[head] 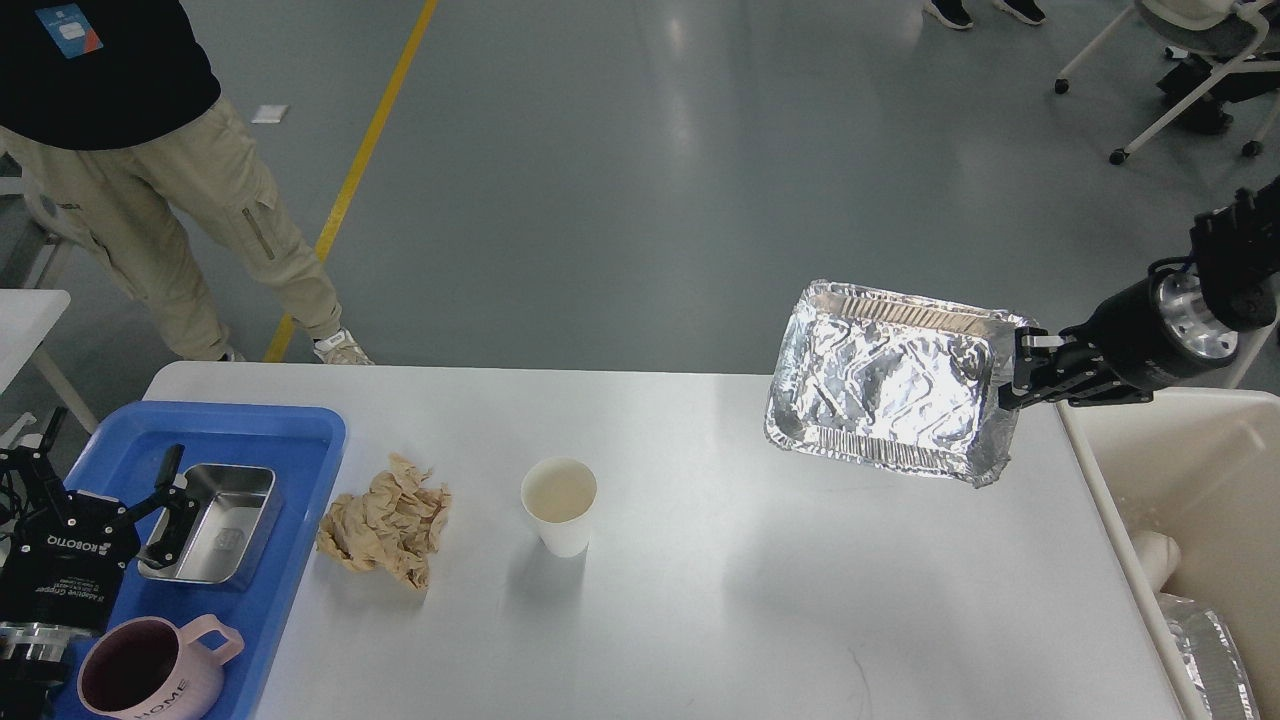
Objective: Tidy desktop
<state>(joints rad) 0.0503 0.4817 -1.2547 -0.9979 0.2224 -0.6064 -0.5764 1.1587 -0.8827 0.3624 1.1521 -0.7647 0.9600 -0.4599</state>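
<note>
The white desktop (pixel 720 600) fills the lower view. My right gripper (pixel 1020 372) is shut on the right rim of a crinkled foil tray (pixel 895 385) and holds it tilted in the air above the desktop's far right part. A white paper cup (pixel 559 503) stands near the middle. A crumpled brown paper (pixel 385 520) lies left of the cup. My left gripper (pixel 105 480) is open over the blue tray (pixel 290 440), its right finger beside a small steel container (pixel 215 520). A pink mug (pixel 150 670) stands at the tray's near end.
A cream bin (pixel 1190 500) stands against the desktop's right edge, with a foil tray (pixel 1215 660) and a white object inside. A person (pixel 150 150) stands at the far left beyond the desktop. A small white table corner (pixel 25 320) is at the left edge.
</note>
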